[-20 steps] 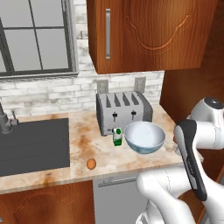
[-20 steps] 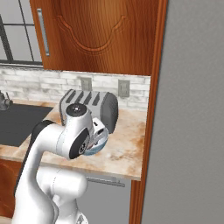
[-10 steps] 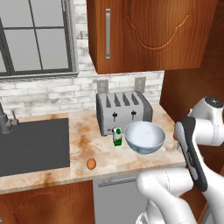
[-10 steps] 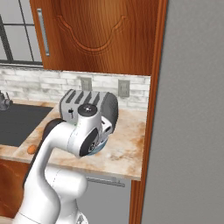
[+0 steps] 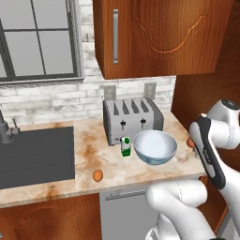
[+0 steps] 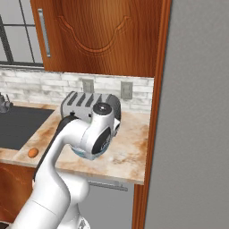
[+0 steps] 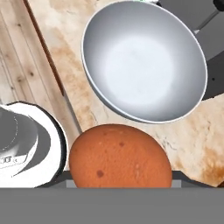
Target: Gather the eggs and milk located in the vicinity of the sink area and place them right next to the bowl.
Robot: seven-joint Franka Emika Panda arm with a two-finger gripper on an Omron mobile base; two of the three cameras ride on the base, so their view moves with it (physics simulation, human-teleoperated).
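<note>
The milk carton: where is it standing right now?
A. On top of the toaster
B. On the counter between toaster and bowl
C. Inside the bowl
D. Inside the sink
B: the milk carton stands upright on the counter, before the toaster, left of the bowl.

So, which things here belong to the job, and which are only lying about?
Job: held egg, gripper, loose egg, milk, bowl, sink.
Lying about: toaster, cabinet, window.
</note>
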